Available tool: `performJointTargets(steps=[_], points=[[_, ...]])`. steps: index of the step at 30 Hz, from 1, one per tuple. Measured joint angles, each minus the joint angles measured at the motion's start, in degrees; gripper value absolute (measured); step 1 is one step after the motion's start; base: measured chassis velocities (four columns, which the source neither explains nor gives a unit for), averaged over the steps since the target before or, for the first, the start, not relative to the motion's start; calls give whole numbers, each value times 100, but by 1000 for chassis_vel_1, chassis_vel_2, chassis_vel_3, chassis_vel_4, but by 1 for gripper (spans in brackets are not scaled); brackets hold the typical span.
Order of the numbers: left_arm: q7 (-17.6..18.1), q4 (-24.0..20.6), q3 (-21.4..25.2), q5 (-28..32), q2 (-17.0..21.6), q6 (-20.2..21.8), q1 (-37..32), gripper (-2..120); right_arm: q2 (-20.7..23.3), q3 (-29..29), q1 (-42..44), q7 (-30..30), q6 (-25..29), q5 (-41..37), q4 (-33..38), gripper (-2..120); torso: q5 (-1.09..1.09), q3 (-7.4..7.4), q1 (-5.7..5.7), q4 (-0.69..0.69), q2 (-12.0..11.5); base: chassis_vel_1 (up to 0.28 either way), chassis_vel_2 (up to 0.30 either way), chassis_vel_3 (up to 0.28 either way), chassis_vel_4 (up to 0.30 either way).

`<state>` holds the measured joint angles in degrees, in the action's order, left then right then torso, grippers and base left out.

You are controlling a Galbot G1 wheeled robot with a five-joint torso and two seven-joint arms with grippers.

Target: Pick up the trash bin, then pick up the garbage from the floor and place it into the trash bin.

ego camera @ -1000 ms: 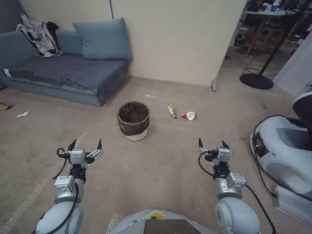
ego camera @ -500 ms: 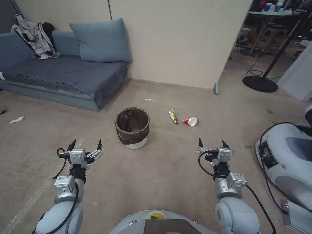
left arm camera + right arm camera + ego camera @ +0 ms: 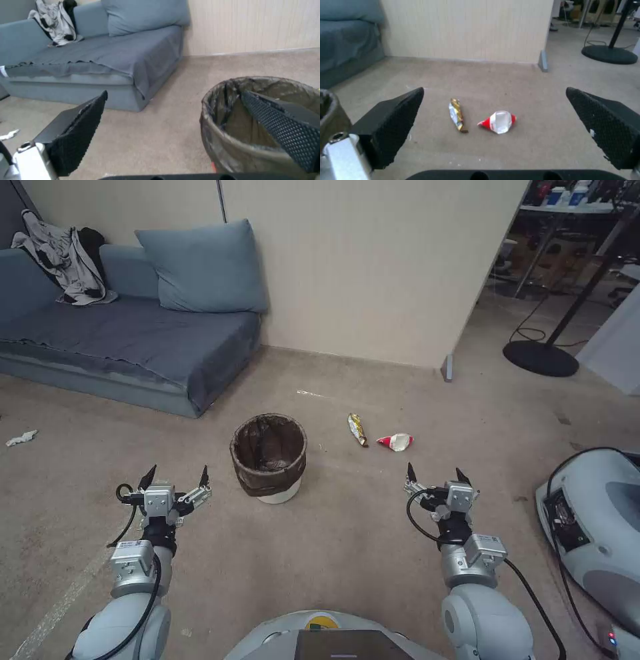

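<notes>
Trash bin (image 3: pixel 269 457): upright on the carpet floor (image 3: pixel 347 527), a small white bin lined with a dark brown bag folded over its rim; nothing grips it.
Sofa (image 3: pixel 127 340): blue-grey, beyond the trash bin toward the robot's left, against the wall; a grey garment (image 3: pixel 57 257) lies on its far end and a blue cushion (image 3: pixel 200 267) leans on its back.
Yellow wrapper (image 3: pixel 357 429): on the floor to the right of the trash bin, near it but apart.
Red-and-white packet (image 3: pixel 396 441): crumpled, just beside the yellow wrapper, on the side away from the trash bin.
White tissue (image 3: pixel 20 437): on the floor well to the left of the trash bin, in front of the sofa.
Left end effector (image 3: pixel 175 477): raised over the floor, nearer the robot than the trash bin and to its left; fingers spread wide, holding nothing. In its wrist view one finger (image 3: pixel 283 130) overlaps the bin's rim; whether they touch cannot be told.
Right end effector (image 3: pixel 433 475): raised over the floor, right of the trash bin and nearer the robot than the two pieces of litter; fingers spread wide, holding nothing.
Floor lamp base (image 3: pixel 540 358): a round black foot well to the right of the trash bin, past the wall's corner.
</notes>
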<state>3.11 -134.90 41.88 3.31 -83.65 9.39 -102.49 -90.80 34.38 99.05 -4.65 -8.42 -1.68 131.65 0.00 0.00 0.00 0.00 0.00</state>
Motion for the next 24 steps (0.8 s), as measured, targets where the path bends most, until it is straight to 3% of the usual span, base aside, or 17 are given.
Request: performJointTargets(steps=[24], points=[[5,-10,-10,-3,-7,1,-13,100,9,-28,9,3,4,14,0,100,0,0,0,1,0,-117,113,114,-119]])
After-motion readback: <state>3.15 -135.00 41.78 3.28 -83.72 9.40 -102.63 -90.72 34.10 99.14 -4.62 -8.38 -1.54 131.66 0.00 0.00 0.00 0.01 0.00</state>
